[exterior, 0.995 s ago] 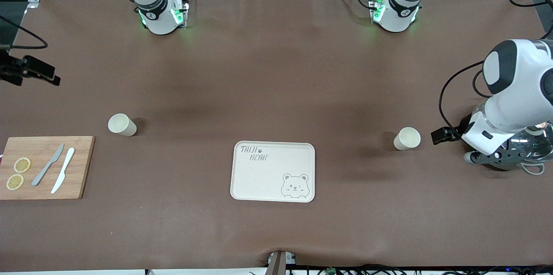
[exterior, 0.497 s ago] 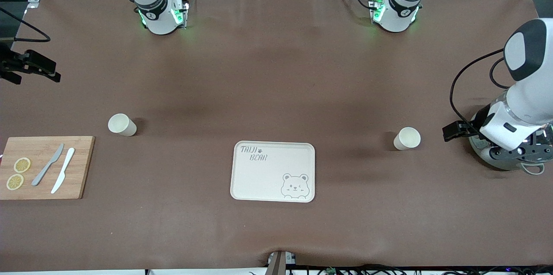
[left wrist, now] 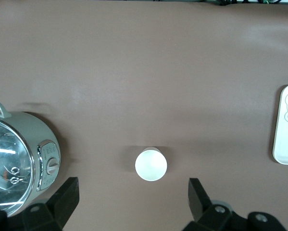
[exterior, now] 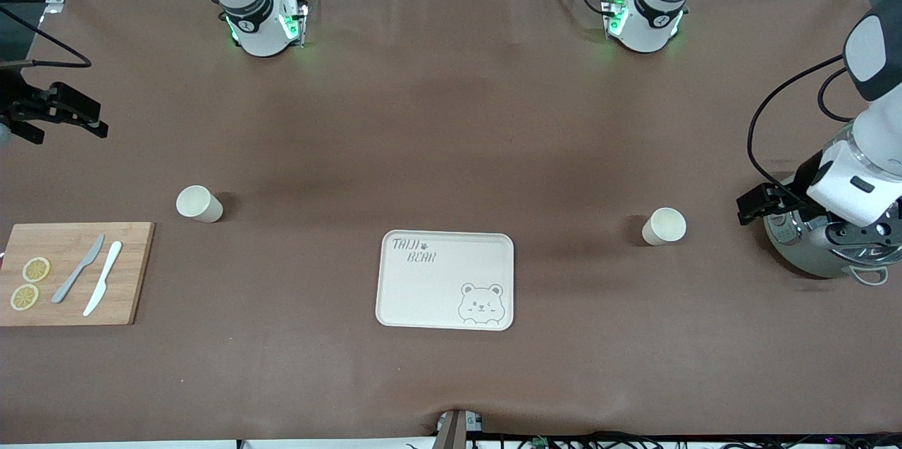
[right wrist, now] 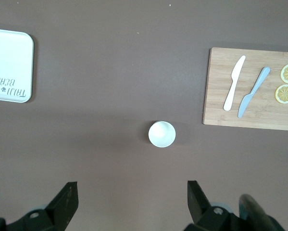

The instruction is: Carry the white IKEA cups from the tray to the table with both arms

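Observation:
Two white IKEA cups stand upright on the brown table. One (exterior: 199,203) is toward the right arm's end, the other (exterior: 664,226) toward the left arm's end. My left gripper (left wrist: 132,202) is open and empty in the air, with its cup (left wrist: 151,164) on the table below. In the front view the left hand (exterior: 856,230) hangs over the pot. My right gripper (right wrist: 131,202) is open and empty above its cup (right wrist: 161,134). In the front view only a black part of the right wrist (exterior: 60,111) shows at the edge.
A cream bear tray (exterior: 437,287) lies between the cups, nearer the front camera. A grey-green glass-lidded pot (exterior: 810,259) stands beside the left arm's cup. A wooden board (exterior: 127,273) with two knives and lemon slices lies at the right arm's end.
The left arm's hand has moved away from its cup toward its end of the table, over the pot. The right wrist has shifted slightly. Cups and tray have not moved.

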Action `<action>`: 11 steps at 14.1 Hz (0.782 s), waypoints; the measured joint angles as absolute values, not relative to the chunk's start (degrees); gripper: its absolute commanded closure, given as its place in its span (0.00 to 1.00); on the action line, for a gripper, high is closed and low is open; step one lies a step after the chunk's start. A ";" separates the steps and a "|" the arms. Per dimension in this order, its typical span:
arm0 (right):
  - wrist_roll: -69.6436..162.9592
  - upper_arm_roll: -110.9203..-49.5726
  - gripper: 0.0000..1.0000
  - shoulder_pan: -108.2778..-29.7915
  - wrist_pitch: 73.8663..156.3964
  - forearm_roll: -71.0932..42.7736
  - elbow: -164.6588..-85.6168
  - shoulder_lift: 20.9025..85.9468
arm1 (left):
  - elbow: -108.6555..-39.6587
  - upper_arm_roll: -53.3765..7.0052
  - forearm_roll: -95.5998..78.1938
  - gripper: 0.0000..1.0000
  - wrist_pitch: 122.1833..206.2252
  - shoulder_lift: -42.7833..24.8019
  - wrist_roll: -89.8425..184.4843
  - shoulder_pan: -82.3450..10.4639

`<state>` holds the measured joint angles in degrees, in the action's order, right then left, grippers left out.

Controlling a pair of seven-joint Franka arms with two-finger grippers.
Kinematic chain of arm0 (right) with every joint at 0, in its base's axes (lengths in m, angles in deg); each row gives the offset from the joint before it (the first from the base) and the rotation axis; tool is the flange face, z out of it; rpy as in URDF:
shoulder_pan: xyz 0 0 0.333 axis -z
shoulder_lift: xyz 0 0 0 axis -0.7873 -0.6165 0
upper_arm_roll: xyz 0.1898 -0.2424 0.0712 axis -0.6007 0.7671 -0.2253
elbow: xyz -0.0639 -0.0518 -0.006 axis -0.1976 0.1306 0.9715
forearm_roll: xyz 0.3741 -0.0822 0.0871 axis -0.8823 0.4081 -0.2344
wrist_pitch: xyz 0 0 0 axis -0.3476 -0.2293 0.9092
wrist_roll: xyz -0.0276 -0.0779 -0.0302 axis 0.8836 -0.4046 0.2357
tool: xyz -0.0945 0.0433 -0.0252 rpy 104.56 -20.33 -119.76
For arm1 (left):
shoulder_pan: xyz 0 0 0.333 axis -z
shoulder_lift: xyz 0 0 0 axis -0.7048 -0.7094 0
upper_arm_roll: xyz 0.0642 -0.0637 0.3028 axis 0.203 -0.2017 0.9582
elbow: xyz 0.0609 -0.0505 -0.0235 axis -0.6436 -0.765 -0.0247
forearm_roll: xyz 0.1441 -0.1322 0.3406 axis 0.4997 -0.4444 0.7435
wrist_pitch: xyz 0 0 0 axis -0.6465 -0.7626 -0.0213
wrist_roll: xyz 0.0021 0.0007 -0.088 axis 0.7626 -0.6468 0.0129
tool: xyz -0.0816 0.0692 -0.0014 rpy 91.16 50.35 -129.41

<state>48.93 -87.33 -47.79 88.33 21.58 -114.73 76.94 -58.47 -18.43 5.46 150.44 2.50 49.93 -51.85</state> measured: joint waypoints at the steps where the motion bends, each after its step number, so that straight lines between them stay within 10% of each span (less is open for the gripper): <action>1: 48.92 -87.20 0.00 -47.79 88.31 21.65 -114.83 77.08 | -58.42 -18.42 5.46 0.00 150.44 2.81 49.93 -51.87; 11: 48.92 -86.80 0.00 -47.79 86.61 23.70 -115.22 79.23 | -57.68 -17.78 5.46 0.00 145.22 8.35 49.79 -52.59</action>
<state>48.92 -86.80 -47.79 86.61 23.70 -115.22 79.23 -57.68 -17.78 5.46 145.22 8.35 49.79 -52.59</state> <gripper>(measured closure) 0.000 0.000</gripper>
